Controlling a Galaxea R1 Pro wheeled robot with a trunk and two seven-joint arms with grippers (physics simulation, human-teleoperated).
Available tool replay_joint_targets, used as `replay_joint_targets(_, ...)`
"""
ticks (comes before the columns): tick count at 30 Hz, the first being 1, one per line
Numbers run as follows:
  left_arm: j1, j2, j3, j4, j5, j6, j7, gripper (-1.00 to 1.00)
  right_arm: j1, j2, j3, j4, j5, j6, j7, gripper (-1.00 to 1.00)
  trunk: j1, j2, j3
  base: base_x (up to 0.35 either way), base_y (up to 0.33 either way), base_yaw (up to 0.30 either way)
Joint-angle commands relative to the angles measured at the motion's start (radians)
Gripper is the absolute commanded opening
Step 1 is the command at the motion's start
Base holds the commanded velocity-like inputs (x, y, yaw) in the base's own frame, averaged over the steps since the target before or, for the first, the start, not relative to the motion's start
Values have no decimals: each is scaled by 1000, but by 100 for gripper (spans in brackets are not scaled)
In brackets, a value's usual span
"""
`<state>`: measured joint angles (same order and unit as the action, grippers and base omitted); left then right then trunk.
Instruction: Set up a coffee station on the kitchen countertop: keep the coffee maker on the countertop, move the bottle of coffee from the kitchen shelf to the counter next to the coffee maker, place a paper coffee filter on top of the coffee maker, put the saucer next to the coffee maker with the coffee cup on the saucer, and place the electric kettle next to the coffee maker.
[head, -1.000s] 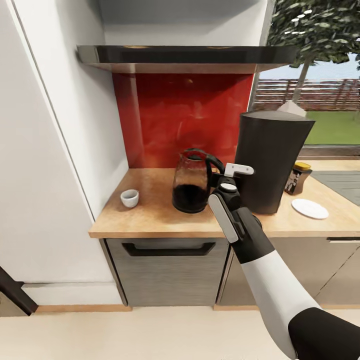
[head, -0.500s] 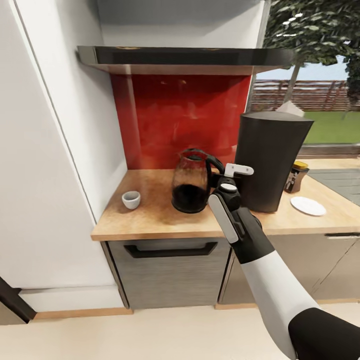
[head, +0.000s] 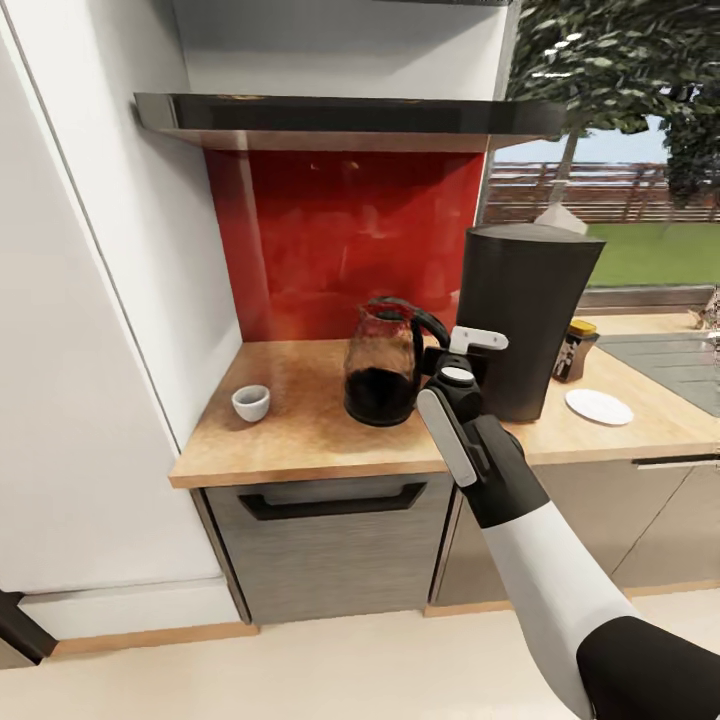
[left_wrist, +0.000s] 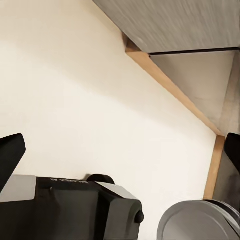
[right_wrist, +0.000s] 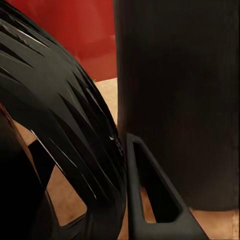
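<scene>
The electric kettle (head: 383, 363) stood on the counter (head: 300, 430) just beside the tall black coffee maker (head: 522, 318), with something dark in its bottom part. The right arm's fingers (right_wrist: 150, 195) were closed around its black handle (right_wrist: 75, 130). A small coffee cup (head: 250, 403) stood well apart by the wall, a saucer (head: 598, 406) and bottle of coffee (head: 574, 350) past the maker.

1. The right arm, white forearm with a black wrist, reaches forward and up from the lower right of the head view.
2. Its black right pincer (head: 437, 352) sits closed around the electric kettle's black ribbed handle (right_wrist: 75, 130).
3. One black finger (right_wrist: 150, 200) lies just beside that handle.
</scene>
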<state>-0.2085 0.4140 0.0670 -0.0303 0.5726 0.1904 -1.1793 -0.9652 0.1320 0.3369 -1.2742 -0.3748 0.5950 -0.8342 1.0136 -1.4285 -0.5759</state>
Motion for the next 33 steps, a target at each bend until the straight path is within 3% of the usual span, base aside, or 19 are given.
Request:
replay_joint_targets(1,0,0,7,0,-3,11,-3,100,-1,0,2,-1,-6,5,-8,-100,0,-1,-1,0,55,-222)
replay_joint_targets(7,0,0,7,0,-4,10,-3,100,-1,0,2,1,-6,5,-8,-100,0,-1,-1,0,92,-214)
replay_joint_targets(18,0,0,8,0,-3,10,-3,100,-1,0,1,0,-6,5,-8,-100,0,-1,-1,0,258,-25)
replay_joint_targets(33,0,0,7,0,-4,10,-3,100,-1,-1,1,3,-1,5,-24,-100,0,-1,-1,0,15,0)
